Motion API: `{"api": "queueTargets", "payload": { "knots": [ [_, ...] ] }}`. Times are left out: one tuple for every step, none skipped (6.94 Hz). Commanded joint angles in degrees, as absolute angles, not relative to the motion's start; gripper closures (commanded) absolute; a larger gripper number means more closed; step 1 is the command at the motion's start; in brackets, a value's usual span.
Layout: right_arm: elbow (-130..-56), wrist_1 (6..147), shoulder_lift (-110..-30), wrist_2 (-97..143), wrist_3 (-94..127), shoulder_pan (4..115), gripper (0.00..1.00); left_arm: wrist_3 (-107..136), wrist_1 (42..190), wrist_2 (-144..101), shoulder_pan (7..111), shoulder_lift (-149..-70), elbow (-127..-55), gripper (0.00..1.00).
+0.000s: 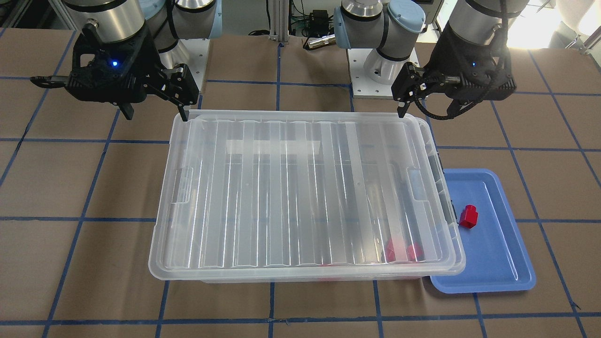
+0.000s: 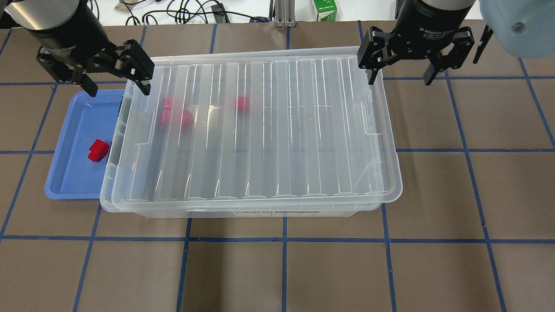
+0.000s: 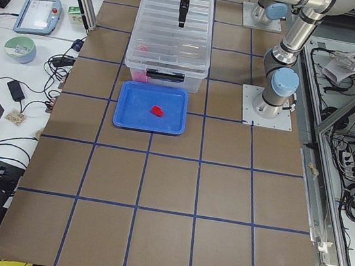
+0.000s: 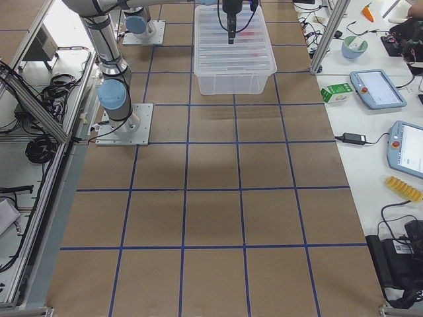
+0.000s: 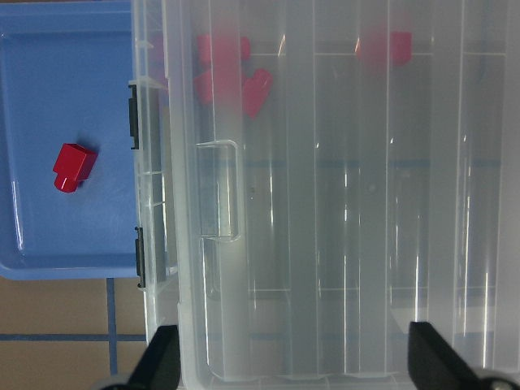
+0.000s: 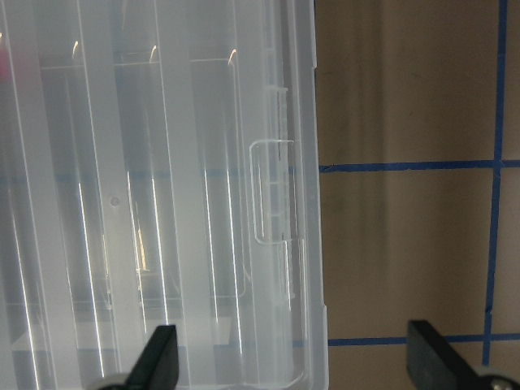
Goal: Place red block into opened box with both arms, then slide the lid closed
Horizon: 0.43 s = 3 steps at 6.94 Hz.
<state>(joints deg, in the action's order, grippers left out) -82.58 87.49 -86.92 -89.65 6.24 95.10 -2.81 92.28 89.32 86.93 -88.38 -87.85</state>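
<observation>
red pieces (image 2: 175, 118): blurred under lid (image 2: 283, 128) | blue tray (image 2: 75, 121): edge hidden by box (image 2: 188, 212)

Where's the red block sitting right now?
In the overhead view the red block lies in the blue tray at the left, on the robot's left side, just outside the box's short end and not under the lid.

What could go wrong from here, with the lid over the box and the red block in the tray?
1. The lid covers almost the whole box, so the red block in the blue tray has no way in yet.
2. The block lies close to the box wall, leaving the open left gripper little room.
3. The left gripper and the right gripper each stand at a lid corner; uneven pushing may skew the lid.
</observation>
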Motion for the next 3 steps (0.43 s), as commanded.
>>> {"api": "queueTargets", "payload": {
  "knots": [
    [-82.5,87.5,-86.8,-89.6,6.2,95.1,0.0,-2.8,92.0,89.4,87.4,-88.6,-87.8,0.0],
    [-82.5,87.5,-86.8,-89.6,6.2,95.0,0.0,-2.8,92.0,89.4,87.5,-88.2,-87.8,0.0],
    [-82.5,87.5,-86.8,-89.7,5.7,94.5,0.0,-2.8,92.0,89.4,87.4,-88.2,-87.9,0.0]
  ]
}}
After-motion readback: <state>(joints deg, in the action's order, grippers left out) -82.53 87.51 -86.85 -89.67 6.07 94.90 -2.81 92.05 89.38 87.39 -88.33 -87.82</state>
